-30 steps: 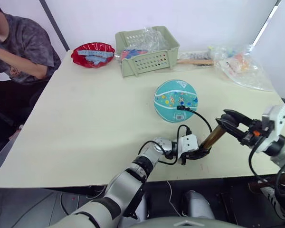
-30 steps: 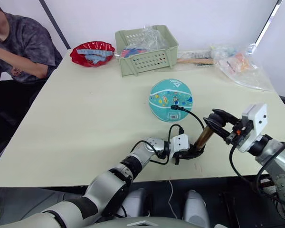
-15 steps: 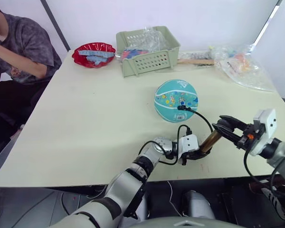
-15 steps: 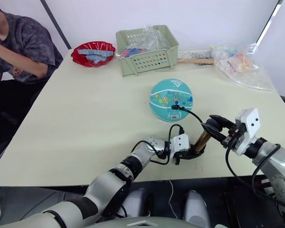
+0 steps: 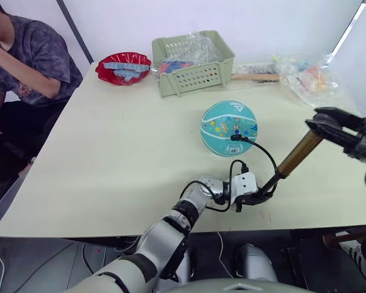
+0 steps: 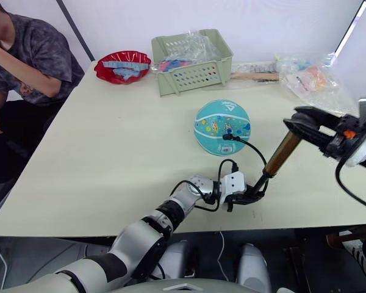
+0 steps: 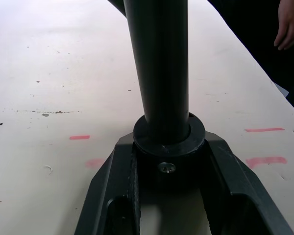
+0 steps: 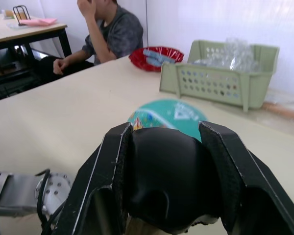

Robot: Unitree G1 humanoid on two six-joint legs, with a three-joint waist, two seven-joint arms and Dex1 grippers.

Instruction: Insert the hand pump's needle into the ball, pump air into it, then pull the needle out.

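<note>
Pump handle point(image 5: 327, 117) higher, rod extended

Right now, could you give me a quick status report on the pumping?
Left gripper shut on pump base. Right gripper shut on T-handle, raised. Hose fitting at ball. Nothing in the way.

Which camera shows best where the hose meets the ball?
The right eye view: the hose reaches the ball at its near side, unobstructed. The left eye view shows the same. In the right wrist view the pump handle hides that side of the ball.
</note>
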